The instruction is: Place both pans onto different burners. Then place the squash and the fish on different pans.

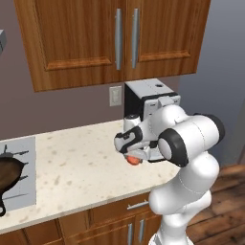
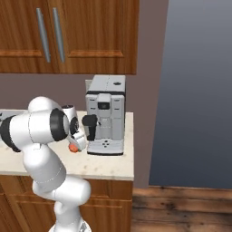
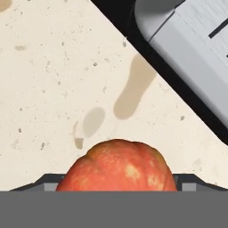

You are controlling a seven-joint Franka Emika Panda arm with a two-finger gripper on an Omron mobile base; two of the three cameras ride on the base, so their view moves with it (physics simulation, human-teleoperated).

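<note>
I see the squash (image 3: 116, 165) at the hand view's bottom centre between my gripper (image 1: 134, 157) jaws; grip state unclear.

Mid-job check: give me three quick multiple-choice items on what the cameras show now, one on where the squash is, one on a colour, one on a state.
1. Where is the squash?
A. On the counter by the coffee machine
B. In a pan
C. On the floor

2. What colour is the squash?
A. Green
B. Orange-red
C. White

3. What lies in the skillet on the cooktop?
A. The squash
B. A fish
C. Nothing that shows

Answers: 1 A, both base views show it on the counter beside the machine, under the gripper. 2 B, the hand view shows it orange-red. 3 C, its visible part in the left base view is bare.
</note>
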